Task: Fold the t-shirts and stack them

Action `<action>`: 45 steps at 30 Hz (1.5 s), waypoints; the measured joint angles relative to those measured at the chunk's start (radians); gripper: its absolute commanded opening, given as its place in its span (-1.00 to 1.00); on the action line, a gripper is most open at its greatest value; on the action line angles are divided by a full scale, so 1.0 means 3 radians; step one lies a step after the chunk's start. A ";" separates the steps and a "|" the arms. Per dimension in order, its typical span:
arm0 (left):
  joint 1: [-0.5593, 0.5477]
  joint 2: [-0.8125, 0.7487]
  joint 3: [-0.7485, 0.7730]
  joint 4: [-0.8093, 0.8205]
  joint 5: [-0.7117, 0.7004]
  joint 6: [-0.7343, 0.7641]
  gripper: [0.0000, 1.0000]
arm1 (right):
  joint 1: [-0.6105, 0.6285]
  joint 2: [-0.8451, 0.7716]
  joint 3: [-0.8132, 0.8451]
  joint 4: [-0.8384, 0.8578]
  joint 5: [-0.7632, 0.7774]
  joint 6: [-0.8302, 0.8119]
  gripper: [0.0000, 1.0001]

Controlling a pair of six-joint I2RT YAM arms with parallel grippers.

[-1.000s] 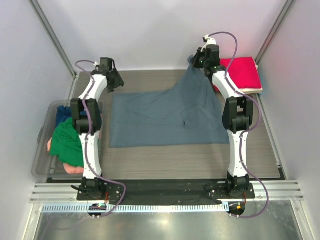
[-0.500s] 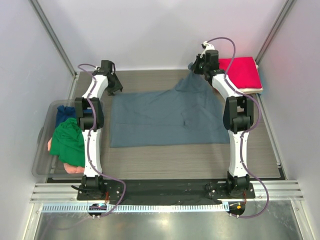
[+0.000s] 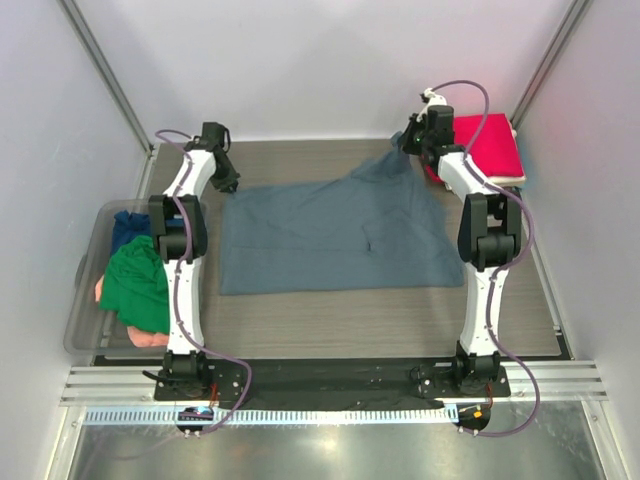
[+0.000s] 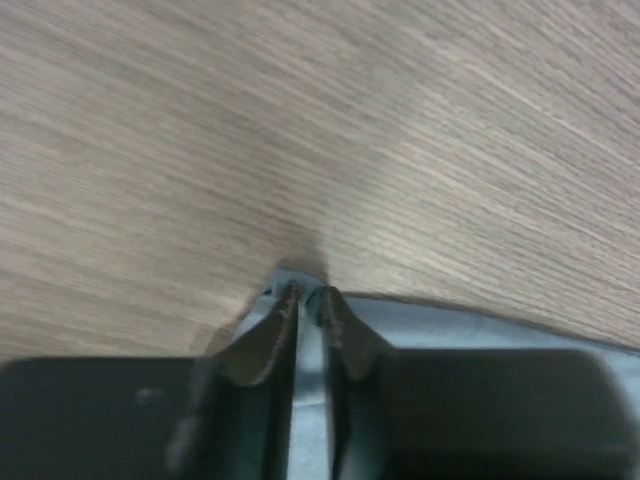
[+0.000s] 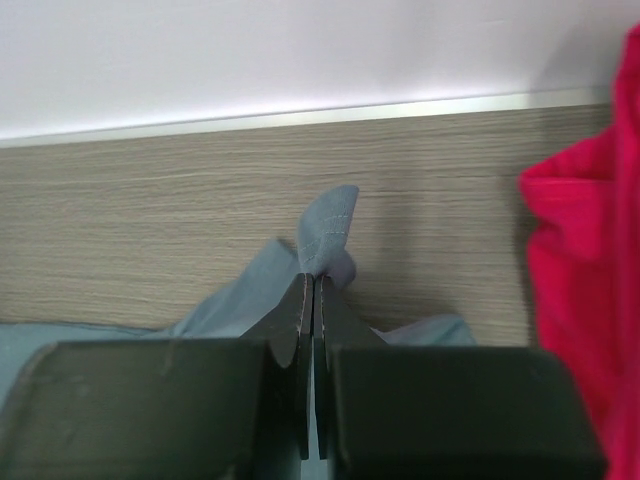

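Left gripper point(image 4: 308, 292): narrow, nipping far-left corner of slate grey-blue t-shirt point(image 3: 330, 235).
Right gripper point(image 5: 311, 278): clamped on far-right corner, lifted, beside red t-shirt point(image 3: 492, 145).
Near hem: well inside table point(image 3: 330, 325) edge.

Light: bright, even, diffuse from above.
Left wrist view smeared; soft dark shadow just ahead of left claw point(image 4: 308, 295) tips. Right claw point(image 5: 310, 285) body defocused; table point(image 5: 150, 220) beyond it sharp.
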 measured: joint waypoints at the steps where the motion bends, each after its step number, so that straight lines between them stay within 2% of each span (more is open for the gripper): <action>1: 0.0000 0.0031 0.0052 -0.0019 0.0013 0.0008 -1.00 | -0.0032 -0.0032 -0.0047 0.0022 -0.0005 0.0006 -0.97; 11: -0.0048 0.0169 0.0383 -0.0223 0.0104 0.0047 -0.99 | -0.0237 -0.0146 -0.0275 0.0210 -0.0186 0.0029 -0.98; 14: -0.0088 0.0109 0.0326 -0.0242 0.0103 0.0047 -1.00 | -0.0233 -0.0366 -0.0552 0.0256 -0.0230 -0.0010 -0.98; 20: -0.0184 -0.0534 -0.0474 -0.0235 0.0022 0.0046 -1.00 | -0.0219 -0.1254 -0.1572 0.0439 -0.0257 -0.0055 -0.98; 29: -0.0296 -0.1589 -0.1508 -0.0053 -0.0154 0.0033 -0.99 | -0.0217 -0.2472 -0.2803 0.0552 -0.0083 -0.0034 -0.97; 38: -0.0306 -0.1891 -0.2299 0.0098 -0.0212 -0.0010 -0.99 | -0.0214 -0.3142 -0.3502 0.0362 0.0292 0.0229 -0.97; 45: -0.0315 -0.2106 -0.2579 0.0146 -0.0226 -0.0008 -0.99 | -0.0214 -0.3688 -0.3985 0.0188 0.0589 0.0463 -0.97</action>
